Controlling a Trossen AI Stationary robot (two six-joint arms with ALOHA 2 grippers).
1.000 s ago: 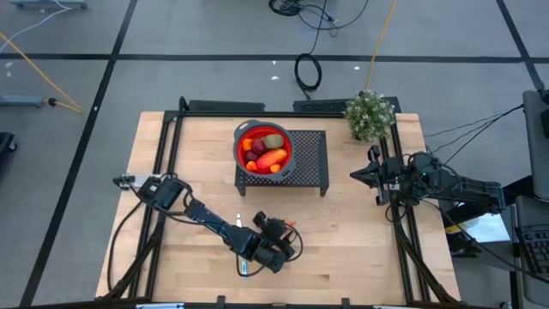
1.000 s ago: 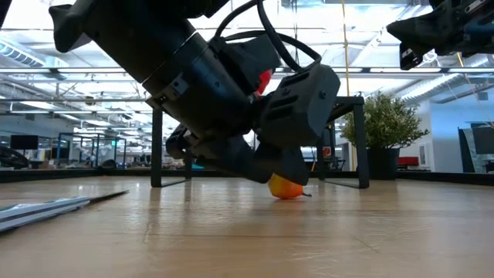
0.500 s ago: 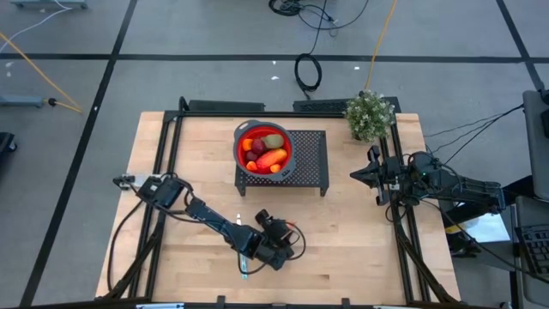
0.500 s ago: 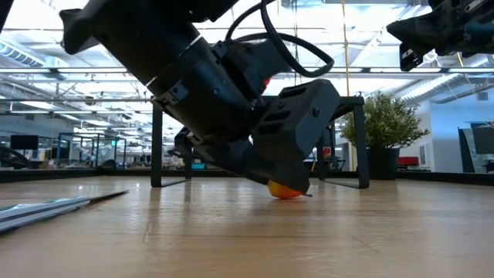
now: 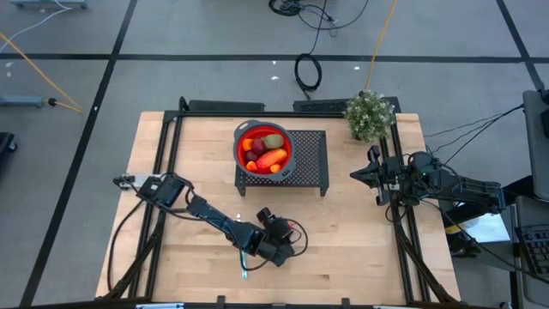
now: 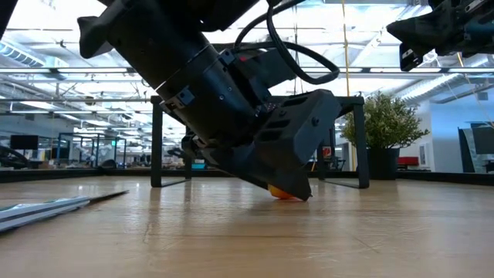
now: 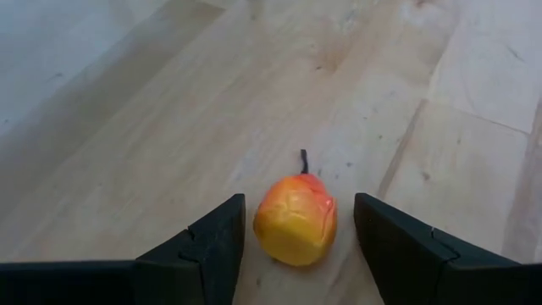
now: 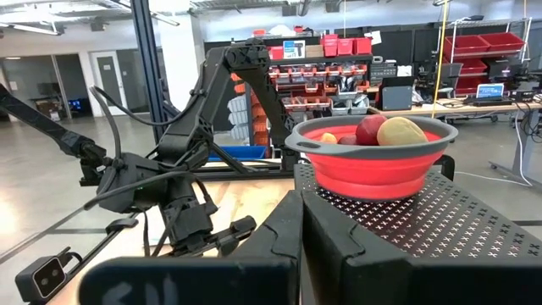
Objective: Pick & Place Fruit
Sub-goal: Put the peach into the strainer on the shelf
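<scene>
The left gripper [image 7: 296, 233] is down at the tabletop, toward the front edge, its two fingers [image 7: 207, 246] spread apart with a small orange-yellow fruit [image 7: 295, 219] lying between them. In the left wrist view the fruit sits on the wood with a gap to each finger, so nothing is clamped; a short dark stem sticks out of its far end. In the low view only a sliver of the fruit [image 6: 279, 192] shows under the tilted gripper body.

No readable writing shows on the gripper, the fruit or the table [image 5: 360, 232]. Labels in the room behind, in the right wrist view, are too small to read.

A knife [image 6: 54, 207] lies flat on the table beside the left arm, near the front edge. Farther back, well apart from the gripper, a red bowl [image 5: 264, 148] stands on a dark perforated stand [image 5: 310, 161]; it holds more fruit pieces, among them a red-orange oval one [image 5: 271, 159] and a green-brown one [image 5: 273, 141]. A potted plant [image 5: 370, 114] stands at the table's back right corner.

The right gripper [image 5: 357, 175] waits raised at the table's right side, fingers pressed together on nothing, pointing toward the stand.
</scene>
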